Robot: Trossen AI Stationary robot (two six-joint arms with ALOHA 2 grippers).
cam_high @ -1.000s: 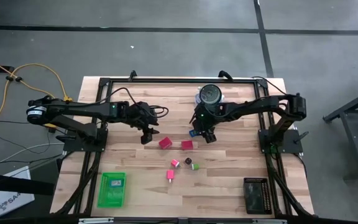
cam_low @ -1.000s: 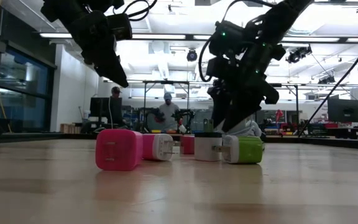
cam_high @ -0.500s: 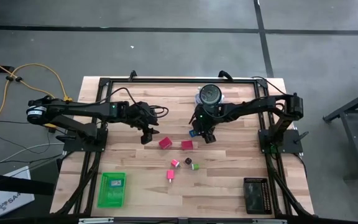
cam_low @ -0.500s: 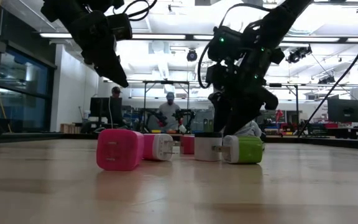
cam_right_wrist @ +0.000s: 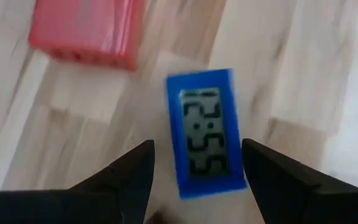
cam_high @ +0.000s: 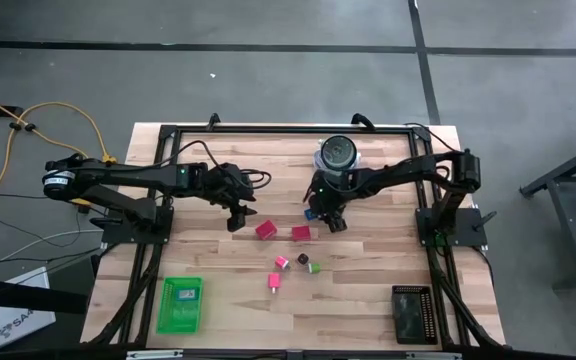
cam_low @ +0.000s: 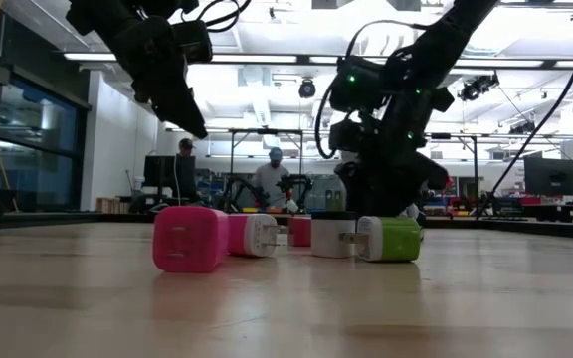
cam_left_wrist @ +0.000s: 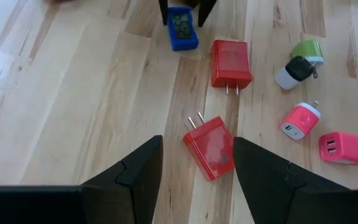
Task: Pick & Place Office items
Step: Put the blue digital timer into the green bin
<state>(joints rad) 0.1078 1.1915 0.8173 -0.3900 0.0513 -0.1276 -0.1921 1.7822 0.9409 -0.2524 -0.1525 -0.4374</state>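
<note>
High view, contents of the light wooden plank table:
- Right hand: fingers spread, gripping nothing, poised directly over the small blue rectangular digital clock, which lies flat between its fingers.
- Left hand: fingers apart, empty, raised above the table; nearer red plastic plug adapter lies just ahead between the fingertips.
- Second red plastic plug adapter: beyond the first, beside the clock.
- Green-and-white rounded charger, two pink chargers: well to one side of the left hand.
</note>
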